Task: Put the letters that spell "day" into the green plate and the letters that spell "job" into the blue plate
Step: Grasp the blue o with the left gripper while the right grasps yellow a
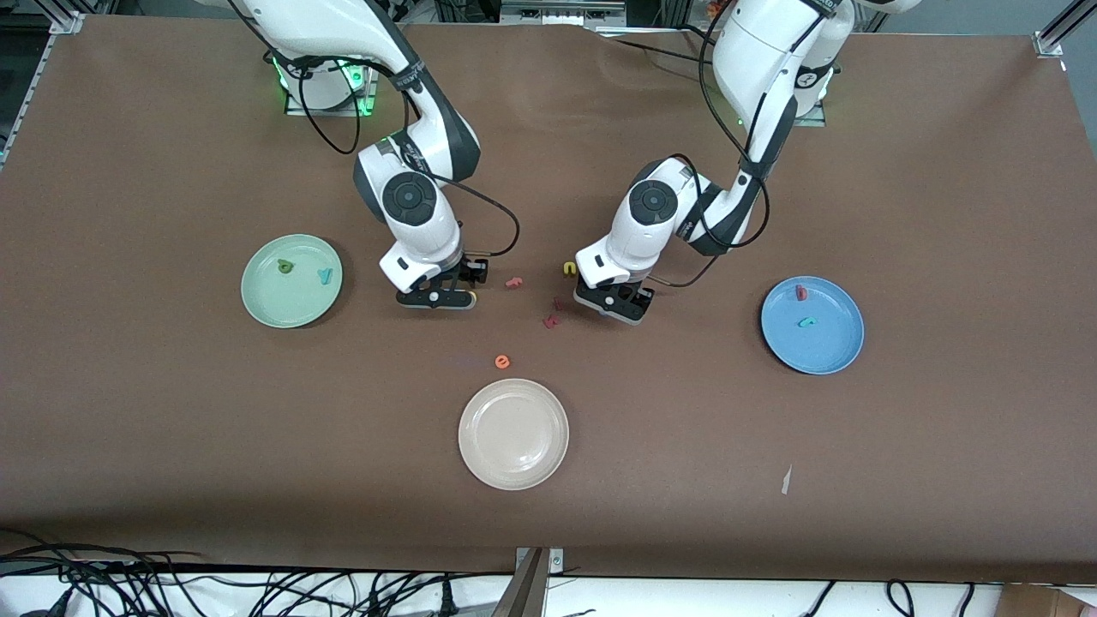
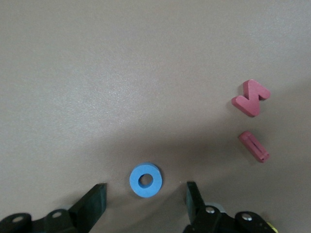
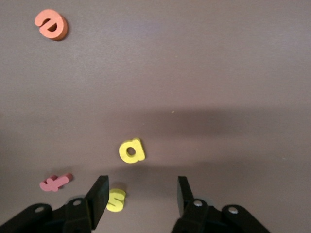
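Sorting looks one-third done, I judge. The round pale-green plate (image 1: pixel 270 300), toward the right arm's end, holds the dark green "a" (image 1: pixel 285 266) and teal "y" (image 1: pixel 325 276). The round blue plate (image 1: pixel 827 347), toward the left arm's end, holds the red "b" (image 1: pixel 801 292) and teal "j" (image 1: pixel 806 322).

The left gripper (image 2: pixel 146 186) is low over the table, spread wide and empty, to straddle the blue foam ring "o" (image 2: pixel 146 180). The right gripper (image 3: pixel 141 179) is likewise parted and empty, lined up just short of the yellow foam "a" (image 3: pixel 131 151).

From the front camera, both letters are hidden beneath the grippers.
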You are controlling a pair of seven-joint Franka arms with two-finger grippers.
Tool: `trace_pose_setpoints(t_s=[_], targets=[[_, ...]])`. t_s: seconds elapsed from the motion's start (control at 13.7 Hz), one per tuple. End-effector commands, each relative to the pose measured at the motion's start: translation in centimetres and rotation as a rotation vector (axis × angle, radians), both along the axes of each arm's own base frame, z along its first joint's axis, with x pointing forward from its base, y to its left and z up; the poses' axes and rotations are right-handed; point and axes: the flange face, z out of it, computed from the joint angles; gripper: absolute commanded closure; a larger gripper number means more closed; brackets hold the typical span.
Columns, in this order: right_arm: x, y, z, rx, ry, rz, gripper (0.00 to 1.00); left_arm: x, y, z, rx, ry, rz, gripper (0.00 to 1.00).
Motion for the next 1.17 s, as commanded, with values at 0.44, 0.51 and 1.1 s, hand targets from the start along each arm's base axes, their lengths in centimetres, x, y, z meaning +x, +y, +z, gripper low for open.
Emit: trace_pose_setpoints(t_s=[0.44,0.51,1.1], targets=[[0.7,1.3,-2.2,0.016,-0.033,-0.001,0.35,0.8,0.4,-0.5,0.017,-0.017,0.005,0.46],[0.6,1.3,-2.6,0.013,-0.029,0.000,0.35,1.1,0.8,-0.4,0.020,-0.021,0.010,0.47],[0.3,1.6,-4.3,0.014,-0.038,0.007,0.38,1.4,1.1,-0.1,0.021,-0.027,0.015,0.61]])
